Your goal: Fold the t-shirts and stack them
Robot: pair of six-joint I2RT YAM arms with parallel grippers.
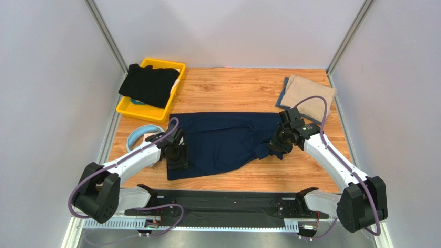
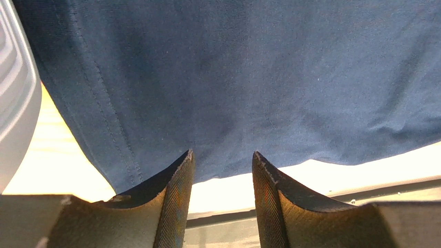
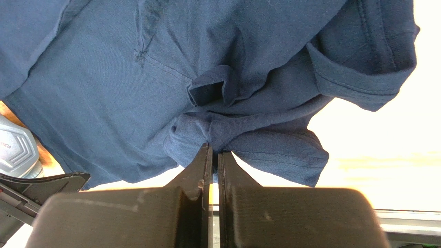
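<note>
Evidently mid-fold on navy t-shirt (image 1: 222, 142), with right gripper (image 3: 213, 149) pinched on bunched cloth, left gripper (image 2: 222, 154) spread over hem; next, close there.

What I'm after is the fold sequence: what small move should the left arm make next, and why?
Probably ease the left gripper forward and down, then close it on the near edge of the navy t-shirt. Its jaws stand open right at that edge and grip nothing, while the right gripper is shut on bunched cloth at the shirt's other side.
</note>
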